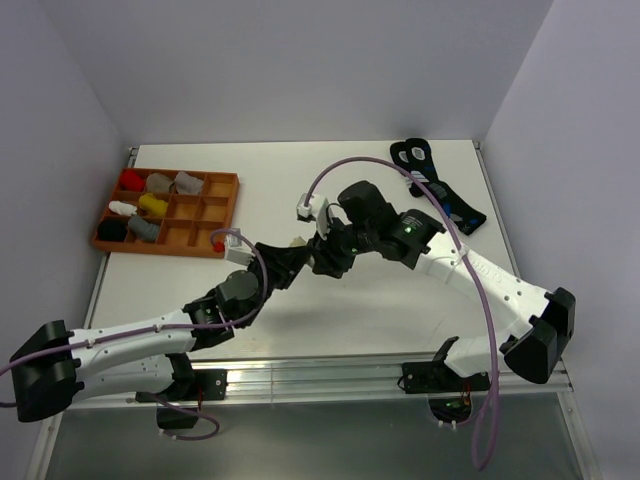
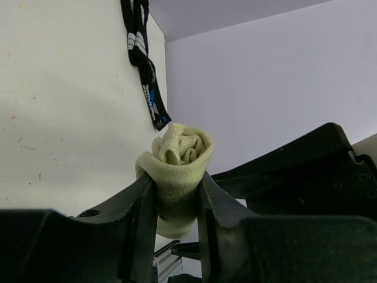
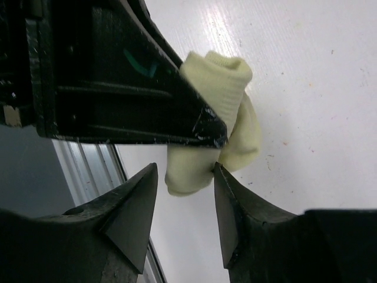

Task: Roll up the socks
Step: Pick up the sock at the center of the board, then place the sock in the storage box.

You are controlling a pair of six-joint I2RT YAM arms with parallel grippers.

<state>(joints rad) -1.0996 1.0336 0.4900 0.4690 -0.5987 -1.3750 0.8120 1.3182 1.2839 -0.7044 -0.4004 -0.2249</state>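
White table (image 1: 380,300), pale walls on three sides. Orange tray (image 1: 160,249) sat far left, small sock bundles (image 1: 152,203) in its compartments. Black socks (image 1: 440,185) lay far right, their blue-and-white print too small to read. Both arms stretched inward, grippers nose to nose mid-table. Left gripper (image 2: 177,194) was clamped on the rolled cream sock (image 2: 181,154), roll end poking out past the fingers. Right gripper (image 3: 185,171) stood parted, tips either side of the sock's lower end.
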